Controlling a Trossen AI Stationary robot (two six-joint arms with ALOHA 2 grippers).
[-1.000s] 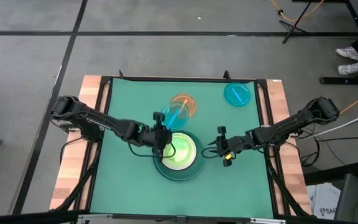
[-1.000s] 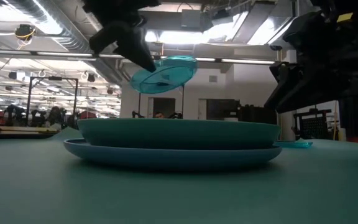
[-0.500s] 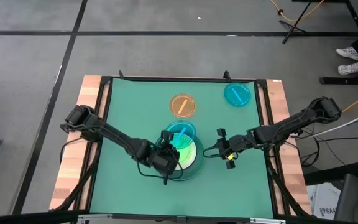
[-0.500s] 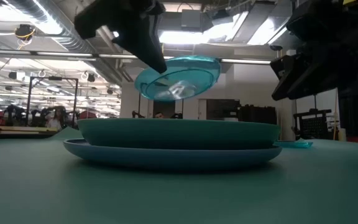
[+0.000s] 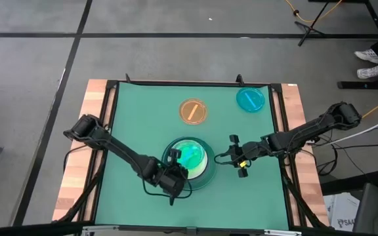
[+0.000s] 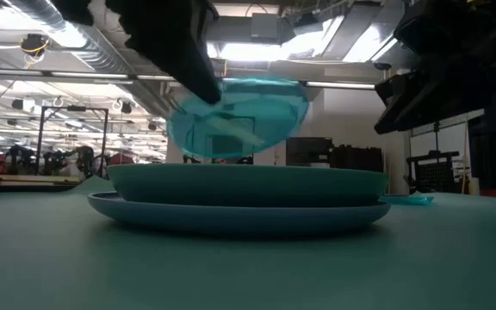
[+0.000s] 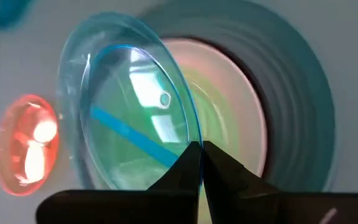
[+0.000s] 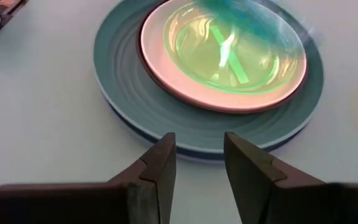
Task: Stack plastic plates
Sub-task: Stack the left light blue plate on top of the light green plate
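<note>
My left gripper (image 5: pixel 174 176) is shut on a small translucent cyan plate (image 5: pixel 190 155), which hovers tilted over the stack (image 6: pixel 239 116). The stack (image 5: pixel 205 172) is a dark-green plate on a light-blue one. Inside it lie a white plate (image 8: pixel 160 59) with a dark rim under it and a lime-green plate (image 8: pixel 229 46). My right gripper (image 5: pixel 231 157) is open, level with the stack and just to its right, with its fingers (image 8: pixel 199 143) pointing at it. The orange plate (image 5: pixel 193 111) and the second cyan plate (image 5: pixel 250 99) lie flat on the mat near the far edge. My left gripper pinches the cyan plate's rim (image 7: pixel 191 142) between its two fingers, on the side toward the table's near edge. The fingers come slanting from the near left. The plate is lifted clear above the stack and tilted, its held side higher (image 6: pixel 198 86).
The green mat (image 5: pixel 130 118) has free room left of the stack and along the near edge. A raised black frame (image 5: pixel 277 131) borders the mat. My right arm reaches in from the right edge.
My left gripper has moved toward the table's near edge and down. It carried the cyan plate from above the gap between the orange plate and the stack to over the stack's middle. The plate has tipped steeper and sits lower. The orange plate is uncovered now.
</note>
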